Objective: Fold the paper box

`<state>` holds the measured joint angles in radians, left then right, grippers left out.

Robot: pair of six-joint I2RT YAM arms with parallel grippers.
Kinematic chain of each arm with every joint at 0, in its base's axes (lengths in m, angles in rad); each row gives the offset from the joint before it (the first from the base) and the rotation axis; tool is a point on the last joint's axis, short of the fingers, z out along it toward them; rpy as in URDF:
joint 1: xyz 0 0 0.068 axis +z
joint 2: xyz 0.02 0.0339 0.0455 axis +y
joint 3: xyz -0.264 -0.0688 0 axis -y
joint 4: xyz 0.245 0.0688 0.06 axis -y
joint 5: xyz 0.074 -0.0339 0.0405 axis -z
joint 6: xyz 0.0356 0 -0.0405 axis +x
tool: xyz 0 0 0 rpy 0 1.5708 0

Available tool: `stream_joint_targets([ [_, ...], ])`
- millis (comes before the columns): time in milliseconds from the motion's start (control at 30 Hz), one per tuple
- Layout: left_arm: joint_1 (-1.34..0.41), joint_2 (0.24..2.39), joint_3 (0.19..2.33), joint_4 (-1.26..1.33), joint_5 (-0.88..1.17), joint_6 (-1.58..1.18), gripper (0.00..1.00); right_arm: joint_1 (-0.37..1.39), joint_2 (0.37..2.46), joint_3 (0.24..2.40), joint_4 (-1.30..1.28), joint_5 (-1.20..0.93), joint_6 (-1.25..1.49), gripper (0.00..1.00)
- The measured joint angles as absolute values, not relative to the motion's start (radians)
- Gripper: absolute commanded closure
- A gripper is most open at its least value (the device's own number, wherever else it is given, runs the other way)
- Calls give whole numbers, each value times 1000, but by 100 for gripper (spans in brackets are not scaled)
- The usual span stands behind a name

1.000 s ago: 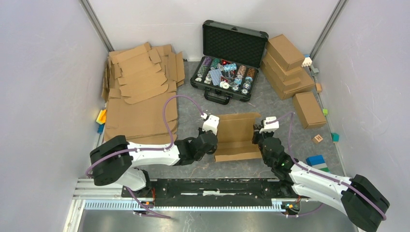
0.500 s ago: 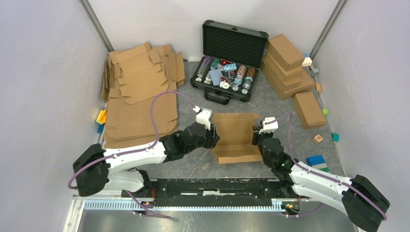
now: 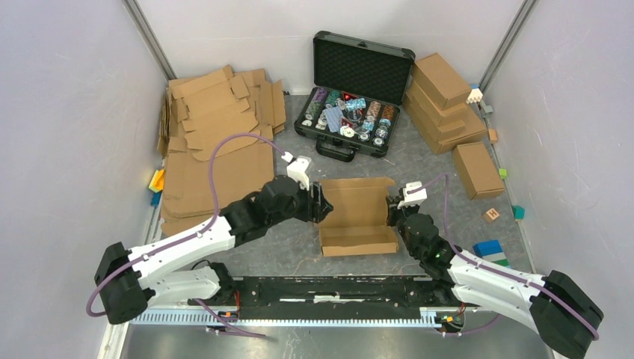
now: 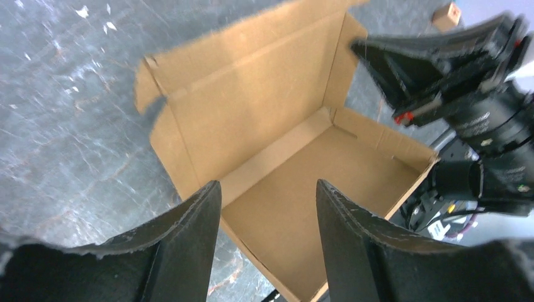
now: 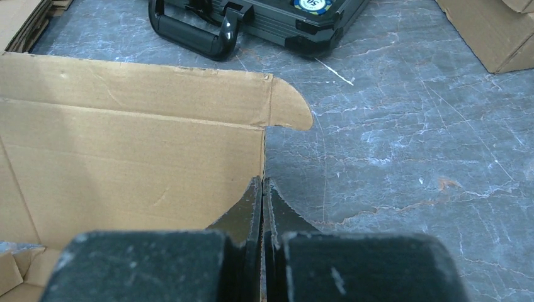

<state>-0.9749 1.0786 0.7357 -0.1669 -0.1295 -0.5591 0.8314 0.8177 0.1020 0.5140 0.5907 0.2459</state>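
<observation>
The paper box (image 3: 357,213) lies in the middle of the table as a shallow open tray, its lid panel raised at the far side. My left gripper (image 3: 318,204) hangs open at the box's left wall. In the left wrist view the box (image 4: 302,207) shows between the spread fingers of that gripper (image 4: 267,189), which hold nothing. My right gripper (image 3: 394,217) is at the box's right wall. The right wrist view shows the right gripper (image 5: 262,182) shut on the thin upright edge of the box's (image 5: 126,170) side wall.
A pile of flat cardboard blanks (image 3: 217,149) covers the left side. An open black case of chips (image 3: 355,97) stands at the back, with its handle (image 5: 189,34) just beyond the box. Finished boxes (image 3: 445,105) are stacked at the back right. Small coloured blocks (image 3: 490,247) lie at the right.
My left gripper has opened and let go of the box's left side, and that arm has risen. The box has shifted slightly left. The right gripper stays shut.
</observation>
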Motion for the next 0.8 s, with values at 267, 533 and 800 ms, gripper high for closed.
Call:
stream_joint_targets([
  [267,-764,1122,945,-285,6,-503,32,831,814,97,522,575,237,100],
  [533,-707,1403,1193,-365,157,-325,30,831,815,95,530,557,228,100],
  [800,-707,1763,1457,-507,403,-128,40,831,814,94,533,541,218,100],
])
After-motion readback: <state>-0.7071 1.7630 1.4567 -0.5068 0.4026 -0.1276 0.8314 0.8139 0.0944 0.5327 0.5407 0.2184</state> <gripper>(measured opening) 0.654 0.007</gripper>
